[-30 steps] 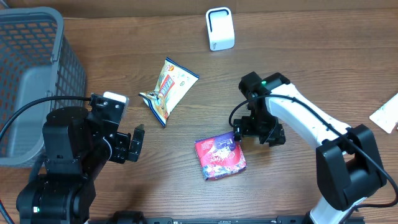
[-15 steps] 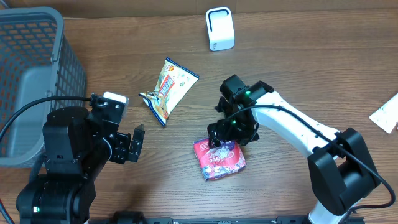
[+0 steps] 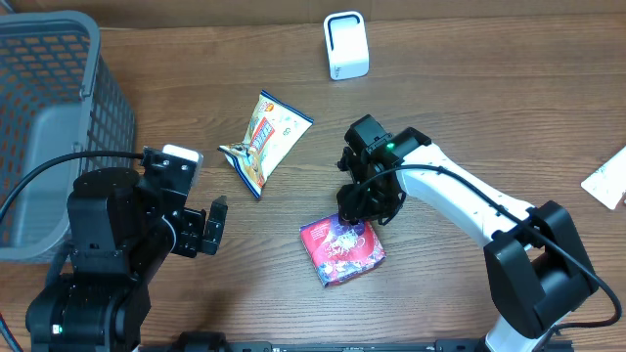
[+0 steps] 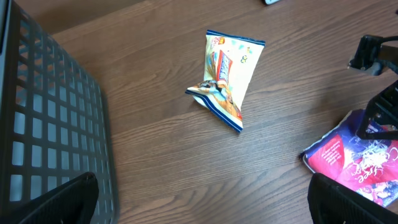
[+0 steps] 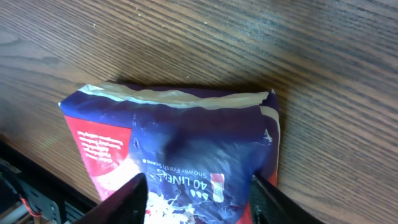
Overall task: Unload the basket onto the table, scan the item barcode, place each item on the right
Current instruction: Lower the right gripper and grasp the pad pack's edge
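Observation:
A purple and red packet (image 3: 342,249) marked "40 liners" lies flat on the wooden table, near the front centre. My right gripper (image 3: 360,207) points down onto its far end. In the right wrist view the packet (image 5: 174,137) fills the space between the two fingers of that gripper (image 5: 199,186), which rest on its upper face. No barcode shows on the side facing up. My left gripper (image 3: 217,227) hangs open at the left, well clear of the packet (image 4: 357,152). In the left wrist view, bare table lies between the wide-apart fingers of that gripper (image 4: 199,202).
A white scanner (image 3: 346,45) stands at the back centre. A yellow and white snack bag (image 3: 266,137) lies left of the right arm. A grey mesh basket (image 3: 49,127) fills the far left. A flat white item (image 3: 608,178) pokes in at the right edge.
My right gripper moved left from beside the packet to over its far end, then its fingers drew in on it. The packet shifted slightly. The left arm stayed still.

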You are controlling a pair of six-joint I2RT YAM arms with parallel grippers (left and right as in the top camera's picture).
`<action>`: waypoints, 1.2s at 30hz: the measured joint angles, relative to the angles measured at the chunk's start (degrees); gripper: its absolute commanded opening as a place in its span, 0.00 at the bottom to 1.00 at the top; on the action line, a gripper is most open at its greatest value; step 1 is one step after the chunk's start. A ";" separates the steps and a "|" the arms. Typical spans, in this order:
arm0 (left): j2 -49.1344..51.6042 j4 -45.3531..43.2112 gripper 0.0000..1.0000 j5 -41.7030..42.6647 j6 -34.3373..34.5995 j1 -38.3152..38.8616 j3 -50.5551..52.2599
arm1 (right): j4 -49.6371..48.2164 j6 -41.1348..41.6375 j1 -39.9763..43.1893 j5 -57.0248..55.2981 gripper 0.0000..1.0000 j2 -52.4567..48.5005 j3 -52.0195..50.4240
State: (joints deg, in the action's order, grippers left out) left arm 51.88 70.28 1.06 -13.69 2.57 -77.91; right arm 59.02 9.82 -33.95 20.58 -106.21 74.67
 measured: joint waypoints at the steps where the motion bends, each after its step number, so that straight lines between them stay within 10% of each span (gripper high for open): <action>1: 0.00 0.00 1.00 0.00 0.00 0.00 0.00 | -0.07 -0.20 0.00 -0.02 0.56 0.00 -0.39; 5: 0.00 0.00 1.00 0.00 0.00 0.00 0.00 | -1.66 -0.66 0.00 -0.07 0.55 0.04 -2.80; 15: 0.00 0.02 1.00 0.00 0.00 0.00 0.00 | -3.50 -1.36 0.09 0.13 0.04 0.37 -3.91; 33: 0.00 0.04 1.00 0.00 0.00 0.00 0.00 | -0.31 8.48 3.54 4.81 0.04 0.61 7.67; 35: 0.00 0.15 1.00 0.00 0.00 0.00 0.00 | -0.35 11.17 5.66 6.69 0.22 0.61 8.50; 36: 0.00 0.28 1.00 0.00 0.00 0.00 0.00 | -0.37 11.67 6.49 7.15 0.51 0.61 8.52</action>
State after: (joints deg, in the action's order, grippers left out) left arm 51.88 70.57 1.06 -13.69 2.57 -77.91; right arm 58.65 21.50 -27.46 27.73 -105.60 83.20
